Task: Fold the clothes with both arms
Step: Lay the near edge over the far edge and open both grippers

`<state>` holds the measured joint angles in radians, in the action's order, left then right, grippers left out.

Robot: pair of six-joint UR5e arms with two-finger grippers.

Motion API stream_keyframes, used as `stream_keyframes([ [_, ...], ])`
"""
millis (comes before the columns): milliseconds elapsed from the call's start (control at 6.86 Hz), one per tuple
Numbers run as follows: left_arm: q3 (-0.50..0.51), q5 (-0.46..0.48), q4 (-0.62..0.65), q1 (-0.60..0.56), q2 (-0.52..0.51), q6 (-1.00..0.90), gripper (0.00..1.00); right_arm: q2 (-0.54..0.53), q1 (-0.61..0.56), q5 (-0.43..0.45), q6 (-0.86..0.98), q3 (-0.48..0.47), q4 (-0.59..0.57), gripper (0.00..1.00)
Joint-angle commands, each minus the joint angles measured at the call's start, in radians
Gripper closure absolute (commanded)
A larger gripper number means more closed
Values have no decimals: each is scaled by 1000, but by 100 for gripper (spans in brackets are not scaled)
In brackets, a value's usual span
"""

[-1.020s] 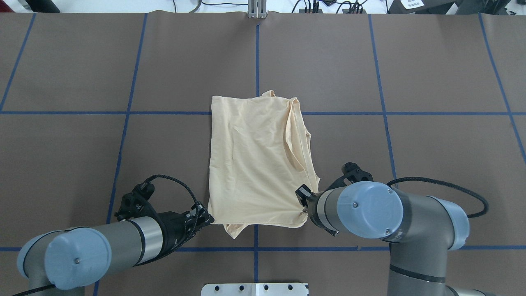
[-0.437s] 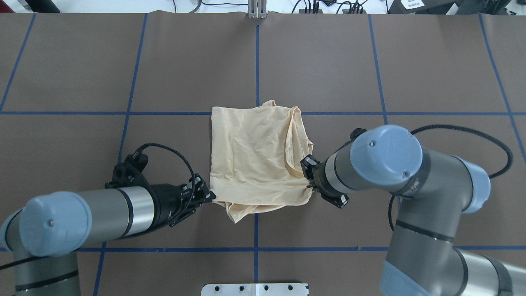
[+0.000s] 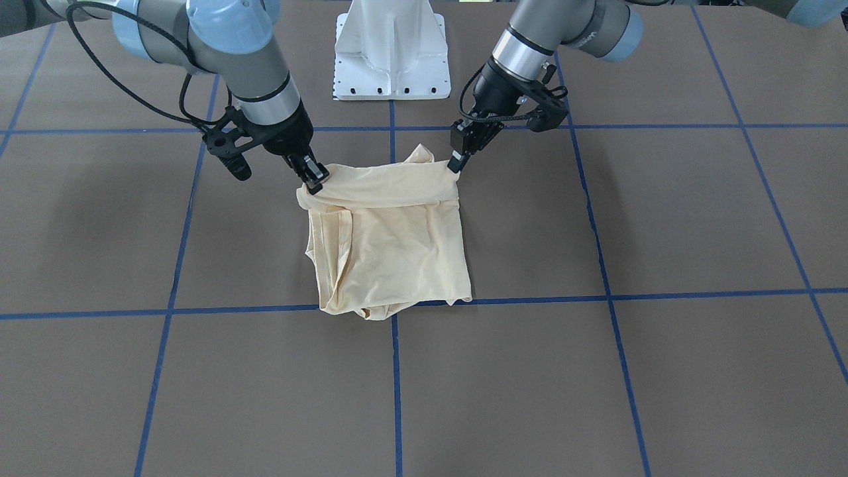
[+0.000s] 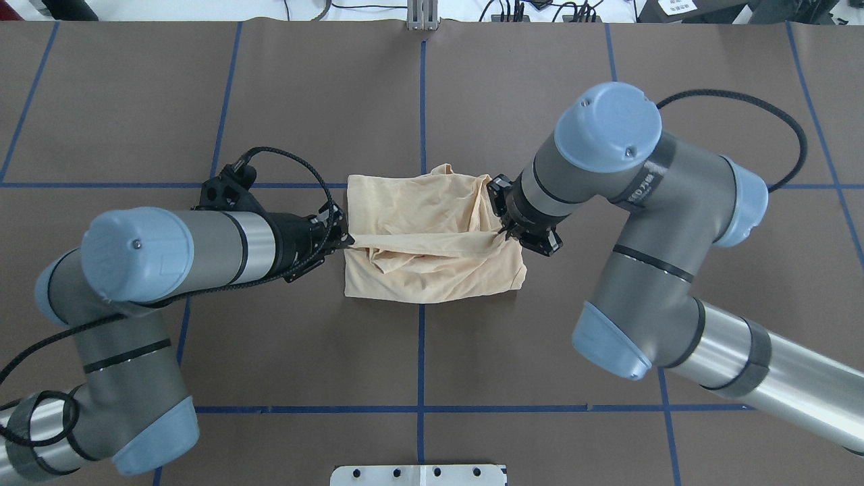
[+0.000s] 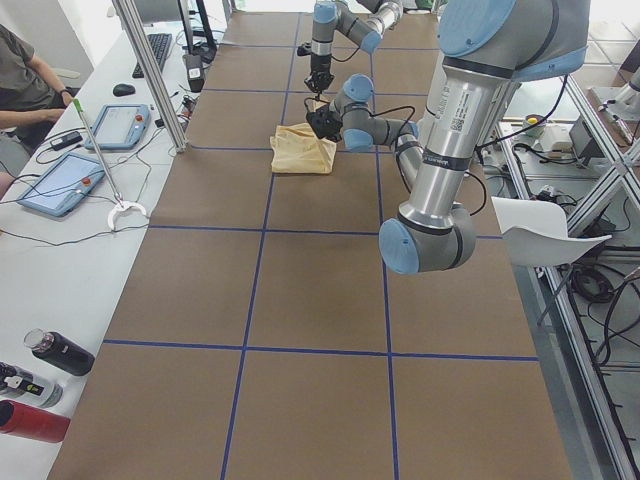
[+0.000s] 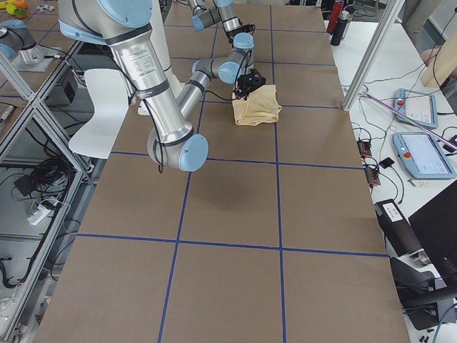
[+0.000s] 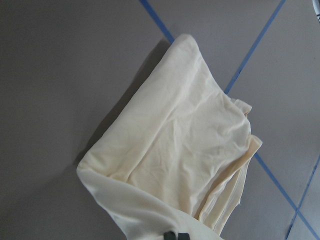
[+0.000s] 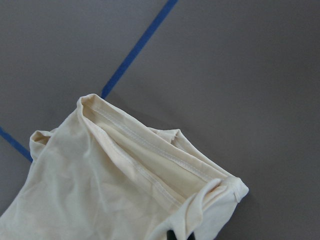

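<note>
The clothes, one pale cream-yellow shirt [image 4: 432,229] [image 3: 391,245], lie partly folded at the table's middle. Its near hem is raised and stretched taut between both arms over the rest of the cloth. My left gripper [image 4: 345,237] [image 3: 454,164] is shut on the hem's left corner. My right gripper [image 4: 501,231] [image 3: 313,182] is shut on the right corner. Both wrist views look down on the shirt [image 7: 185,150] [image 8: 115,180] spread below, with only dark fingertips at the bottom edge. No print shows.
The brown table [image 4: 594,50] is crossed by blue tape lines. The white pedestal base [image 3: 391,46] stands at the robot's side. A person [image 5: 25,85] sits at a side bench with tablets in the exterior left view; bottles [image 5: 45,385] lie near its front corner.
Both arms have carried the shirt's near hem away from the robot, over the body of the cloth. The shirt's visible footprint has shortened, and the hem now hangs across its middle.
</note>
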<state>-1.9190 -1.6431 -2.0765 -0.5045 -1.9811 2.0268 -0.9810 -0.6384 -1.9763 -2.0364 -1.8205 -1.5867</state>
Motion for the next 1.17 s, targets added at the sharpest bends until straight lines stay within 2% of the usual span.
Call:
stream_keyframes([
  [0,145,-6,-8,-69,-82,-58,100,93,-49,-47,25,212,112,100],
  [146,185,-6,-10,-93,-99,-68,100,144,-64,-53,33,322,166,100],
  [437,328,-4,-104,-127,-136,-106,100,185,-86,-71,119,423,180,100],
  [583,439,-4,-170,-144,-177,-118,99,211,-90,-72,140,479,189,100],
  [728,548,-4,-209,-182,-226,-199,49,276,-102,-72,181,627,303,30],
  [874,564,-9,-212,-222,-234,-241,0,339,-166,-129,226,742,341,0],
  [1020,566,-58,-214,-262,-235,-278,0,341,-237,-209,322,748,338,0],
])
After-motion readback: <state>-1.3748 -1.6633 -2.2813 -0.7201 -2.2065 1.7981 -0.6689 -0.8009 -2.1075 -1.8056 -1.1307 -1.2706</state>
